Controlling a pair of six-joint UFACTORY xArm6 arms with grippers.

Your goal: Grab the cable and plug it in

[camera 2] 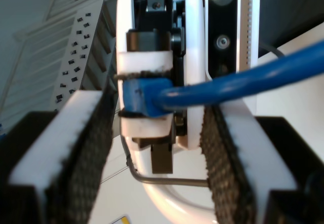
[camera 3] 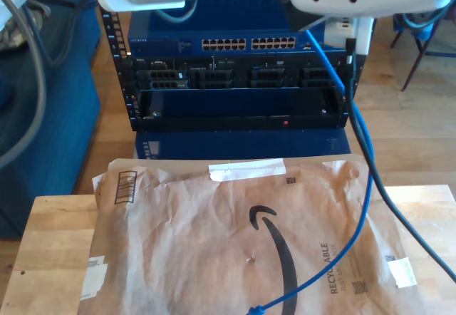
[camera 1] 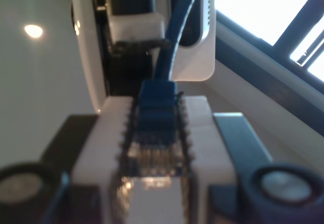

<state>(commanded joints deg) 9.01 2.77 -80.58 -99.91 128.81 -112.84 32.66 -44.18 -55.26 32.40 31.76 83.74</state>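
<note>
— Where does the job stand?

— The grab is done, the plugging is not; my first hand [camera 1: 157,150] is clamped on one clear plug [camera 1: 152,159] of the blue Ethernet cable [camera 3: 360,137], pads on either side, contacts facing the camera. My second hand [camera 2: 152,153] is partly open, pads apart; the cord runs between them without being pinched.

— And the rest of the cable?

— In the exterior view it drops from under the white arm at the top right, past the rack, and curls onto the brown paper mailer [camera 3: 214,244] lying on the wooden counter [camera 3: 50,244]; its far end [camera 3: 254,309] rests on the paper at the lower edge.

— What's left?

— I judge all of the insertion: carrying the plug to a port on the network switch [camera 3: 249,44], lining it up, and pushing it home.

— Anything you can't make out?

— Plenty; both hands are cut off at the exterior view's top, so I cannot say which arm is which there. Both wrist pictures are blurred; I can't read which way the latch faces, nor which ports are free.
</note>
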